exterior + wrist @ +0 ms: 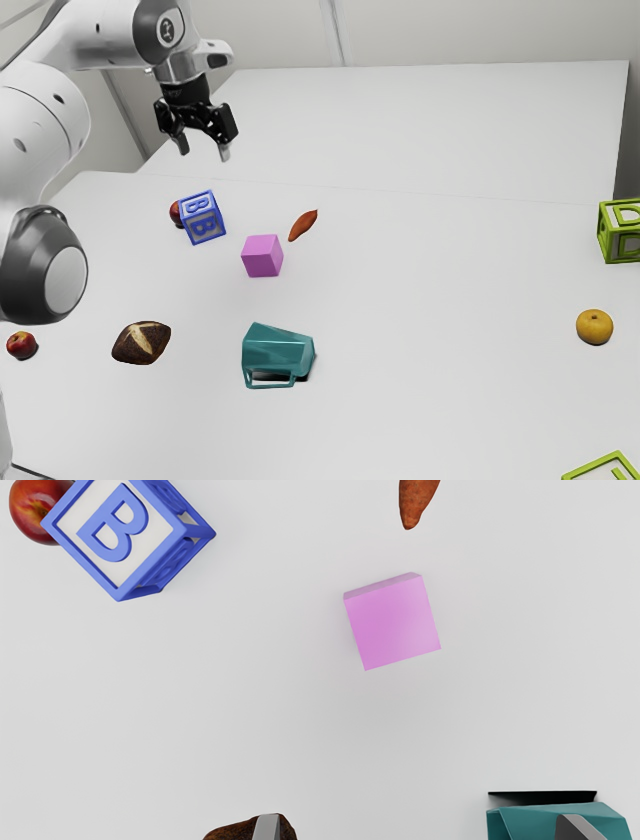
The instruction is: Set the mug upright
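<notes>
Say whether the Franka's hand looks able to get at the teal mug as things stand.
Probably yes: the hand is open and empty, nothing rests on the tipped mug, and the pink block stands apart from it.

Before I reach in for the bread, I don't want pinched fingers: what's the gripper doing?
Gripper: open wide, holding nothing; the mug lies ungripped on its side.
</notes>
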Robot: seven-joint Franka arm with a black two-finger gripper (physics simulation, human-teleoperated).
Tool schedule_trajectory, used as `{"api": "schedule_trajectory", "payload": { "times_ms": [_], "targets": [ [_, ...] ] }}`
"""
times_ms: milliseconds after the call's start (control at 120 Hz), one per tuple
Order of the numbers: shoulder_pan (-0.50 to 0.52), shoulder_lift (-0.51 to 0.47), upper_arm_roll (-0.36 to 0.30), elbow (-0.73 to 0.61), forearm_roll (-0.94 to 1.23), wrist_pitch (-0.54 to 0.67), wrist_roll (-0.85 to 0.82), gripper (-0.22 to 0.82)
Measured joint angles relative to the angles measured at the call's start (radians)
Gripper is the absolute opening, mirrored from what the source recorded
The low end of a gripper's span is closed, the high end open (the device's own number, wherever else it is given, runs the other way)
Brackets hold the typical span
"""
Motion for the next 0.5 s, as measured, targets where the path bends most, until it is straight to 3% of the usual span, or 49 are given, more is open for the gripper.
{"api": "schedule_trajectory", "payload": {
  "times_ms": [308,500],
  "targets": [
    [-0.001,-0.011,-0.002,-0.037,-0.094,0.012,-0.006,0.60],
    [-0.061,-0.232,-0.040,-0.397,-0.134,0.112,-0.042,0.60]
  ]
}}
